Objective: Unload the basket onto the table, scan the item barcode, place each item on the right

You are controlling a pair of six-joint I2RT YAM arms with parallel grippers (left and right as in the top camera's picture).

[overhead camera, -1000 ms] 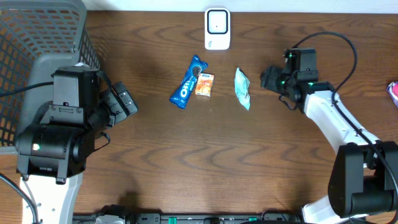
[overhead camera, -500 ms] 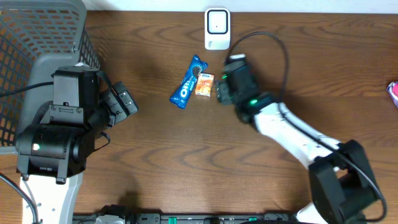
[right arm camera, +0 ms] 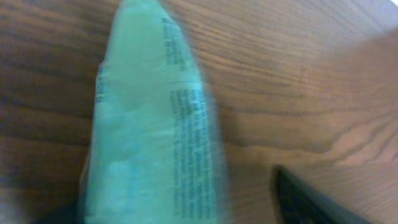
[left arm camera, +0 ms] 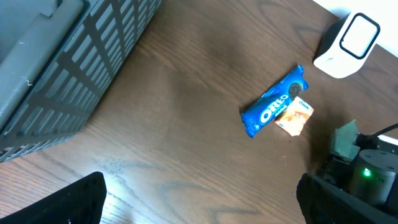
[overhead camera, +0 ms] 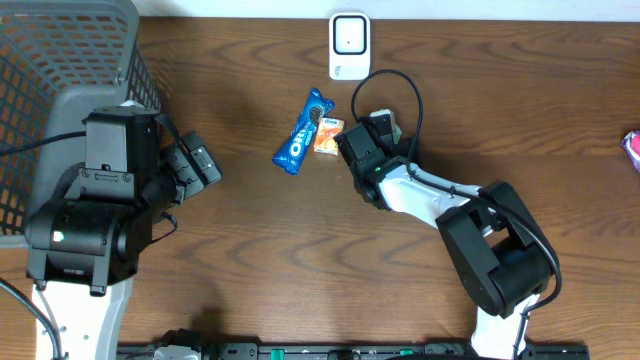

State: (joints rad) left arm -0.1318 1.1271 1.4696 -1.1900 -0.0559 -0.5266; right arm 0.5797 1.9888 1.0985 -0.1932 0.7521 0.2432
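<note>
The item, a pale teal packet point(right arm camera: 149, 124), lies on the wood and fills the right wrist view, small print along one side. My right gripper point(right arm camera: 180, 199) is open around it. One dark finger point(right arm camera: 311, 199) stands apart on the packet's right and the other is barely visible at its left edge. From overhead, the right gripper point(overhead camera: 368, 132) covers most of the packet point(overhead camera: 385, 122), just right of an orange packet point(overhead camera: 329, 136). The white scanner point(overhead camera: 349, 45) stands at the far edge. My left gripper point(left arm camera: 202, 205) hangs open and empty over bare wood at the left.
A blue Oreo pack point(overhead camera: 301, 132) lies against the orange packet, both below the scanner. A grey mesh basket point(overhead camera: 60, 60) fills the far left corner. A pink thing point(overhead camera: 632, 148) shows at the right edge.
My right arm has swung left from the right side of the table, over the teal packet, and now sits by the orange packet. The left arm has not moved.
</note>
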